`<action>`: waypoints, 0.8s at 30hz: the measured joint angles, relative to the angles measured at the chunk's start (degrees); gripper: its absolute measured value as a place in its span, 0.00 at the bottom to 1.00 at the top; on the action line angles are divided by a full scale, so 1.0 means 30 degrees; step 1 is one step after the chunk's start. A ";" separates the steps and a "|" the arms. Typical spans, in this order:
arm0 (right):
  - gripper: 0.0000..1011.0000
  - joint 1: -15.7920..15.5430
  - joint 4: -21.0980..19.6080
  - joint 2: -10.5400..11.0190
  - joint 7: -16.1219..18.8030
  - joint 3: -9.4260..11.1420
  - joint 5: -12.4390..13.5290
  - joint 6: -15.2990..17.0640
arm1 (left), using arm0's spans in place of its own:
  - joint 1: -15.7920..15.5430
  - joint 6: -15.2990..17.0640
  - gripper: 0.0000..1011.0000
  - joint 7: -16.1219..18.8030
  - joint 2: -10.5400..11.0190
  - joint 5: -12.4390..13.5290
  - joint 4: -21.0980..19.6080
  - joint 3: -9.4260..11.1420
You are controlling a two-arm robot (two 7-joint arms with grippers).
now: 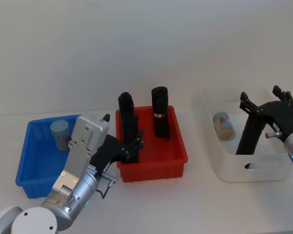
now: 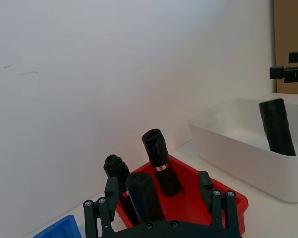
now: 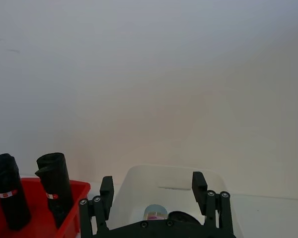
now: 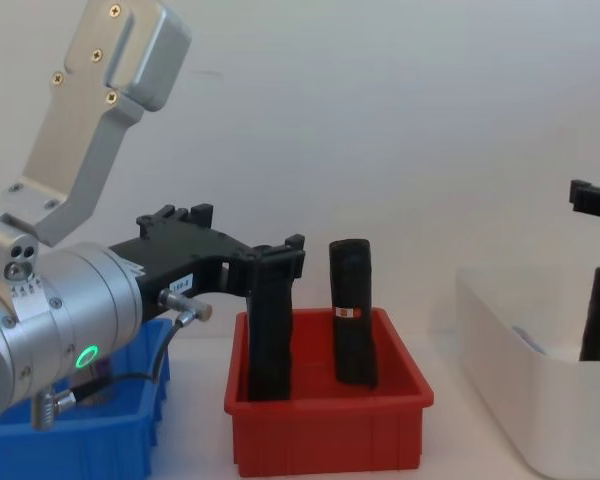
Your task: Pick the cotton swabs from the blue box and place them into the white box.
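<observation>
Head view: one cotton swab jar (image 1: 224,126) lying in white box (image 1: 278,170), one jar (image 1: 60,134) standing in blue box (image 1: 24,170). Roughly half done by my reckoning; blue-box jar left to move. My right tool (image 1: 269,99) above white box, wide open, holding nothing. My left tool (image 1: 136,145) open, empty, over red bin (image 1: 178,158) beside black rolls (image 1: 160,117), not yet at blue box.

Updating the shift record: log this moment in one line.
left gripper: open, over red bin | right gripper: open, above white box | swab jars: one in blue box, one in white box
</observation>
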 joint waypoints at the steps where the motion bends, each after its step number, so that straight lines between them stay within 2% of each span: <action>1: 0.98 -0.0031 -0.0022 0.0011 0.0029 0.0014 0.0033 -0.0015 | 0.0000 0.0000 0.99 0.0000 0.0000 0.0000 -0.0001 0.0000; 24: 0.99 -0.0246 -0.0339 0.0103 0.0260 0.0142 0.0277 -0.0147 | -0.0001 0.0000 0.99 -0.0001 -0.0001 0.0000 0.0000 0.0000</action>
